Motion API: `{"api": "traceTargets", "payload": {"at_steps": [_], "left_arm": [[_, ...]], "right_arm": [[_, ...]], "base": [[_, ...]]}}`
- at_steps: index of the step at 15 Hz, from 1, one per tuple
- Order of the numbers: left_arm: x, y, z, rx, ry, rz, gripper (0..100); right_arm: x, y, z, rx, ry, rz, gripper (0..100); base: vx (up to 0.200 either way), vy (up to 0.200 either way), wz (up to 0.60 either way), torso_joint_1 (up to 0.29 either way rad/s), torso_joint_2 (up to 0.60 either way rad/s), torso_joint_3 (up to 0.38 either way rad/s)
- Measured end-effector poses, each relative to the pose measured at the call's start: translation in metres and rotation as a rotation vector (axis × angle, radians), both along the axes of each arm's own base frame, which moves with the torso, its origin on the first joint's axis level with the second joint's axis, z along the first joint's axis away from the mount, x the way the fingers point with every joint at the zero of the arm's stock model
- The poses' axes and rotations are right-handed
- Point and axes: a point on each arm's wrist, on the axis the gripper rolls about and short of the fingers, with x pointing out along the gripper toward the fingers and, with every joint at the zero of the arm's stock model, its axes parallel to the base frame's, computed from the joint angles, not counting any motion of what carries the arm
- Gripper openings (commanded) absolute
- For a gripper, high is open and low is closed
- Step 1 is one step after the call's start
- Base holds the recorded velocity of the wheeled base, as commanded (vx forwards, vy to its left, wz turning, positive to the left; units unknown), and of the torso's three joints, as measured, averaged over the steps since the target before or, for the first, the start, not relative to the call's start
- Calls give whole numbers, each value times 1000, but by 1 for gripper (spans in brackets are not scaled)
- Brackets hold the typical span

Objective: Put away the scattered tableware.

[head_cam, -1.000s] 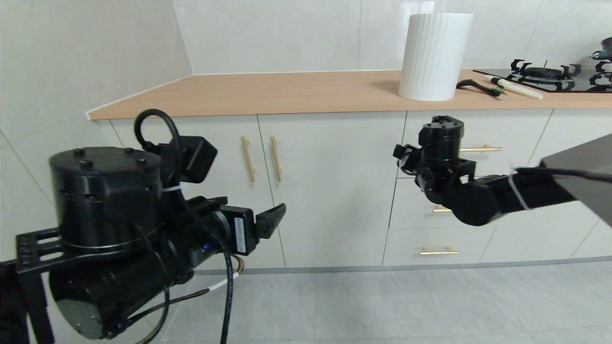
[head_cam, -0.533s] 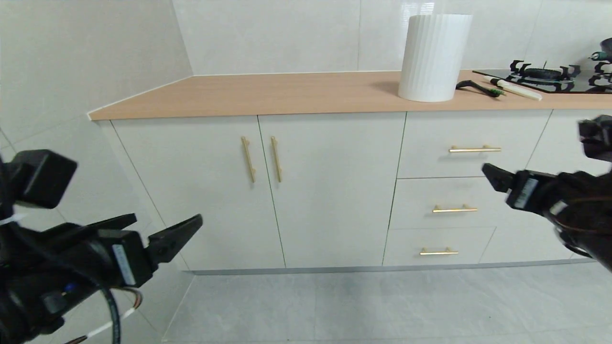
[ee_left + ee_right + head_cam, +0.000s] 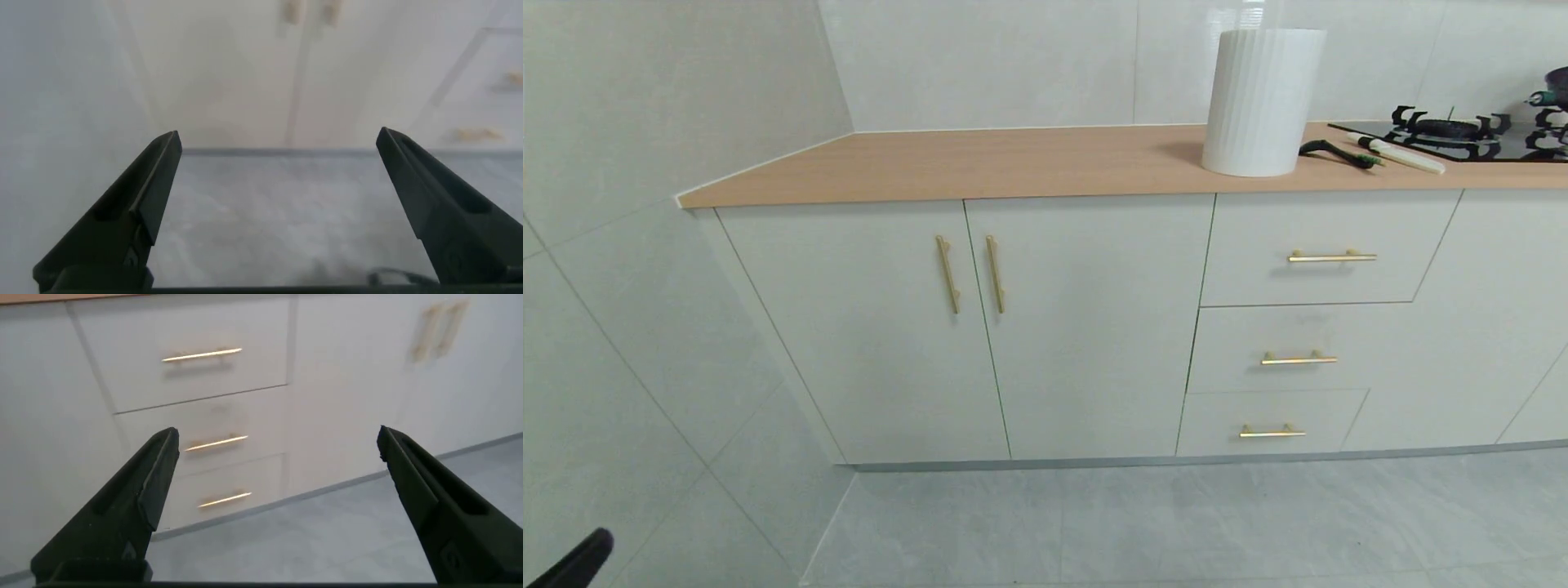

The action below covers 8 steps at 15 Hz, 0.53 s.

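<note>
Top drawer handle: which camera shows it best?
Head view: top drawer handle whole and level, countertop above. Right wrist view shows it too, slanted. Left wrist view: blurred handles, cannot tell which.

Left pincer (image 3: 278, 145) and right pincer (image 3: 278, 443) are both matte black, angular and wedge-tapered.

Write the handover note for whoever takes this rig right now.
Left gripper: open, empty, low, facing the cabinet base. Right gripper: open, empty, facing the drawers. A black-handled utensil and a white-handled utensil lie on the counter between the white ribbed container and the stove. Doors and drawers shut. Nothing visibly put away; both utensils to do.
</note>
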Motion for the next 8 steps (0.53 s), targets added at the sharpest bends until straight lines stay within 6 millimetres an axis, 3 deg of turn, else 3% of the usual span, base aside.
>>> {"api": "traceTargets", "payload": {"at_steps": [4,8], "left_arm": [[-33,7,-17,47,-85,111,100],[-48,6,-35,40,-151,187,100]], "right_arm": [[-56,-10,-7,-72,-86,-106,100],[-82,-8,-29,-77,-158,-189,100]], "base": [[0,0,0,0,0,0],[0,0,0,0,0,0]]}}
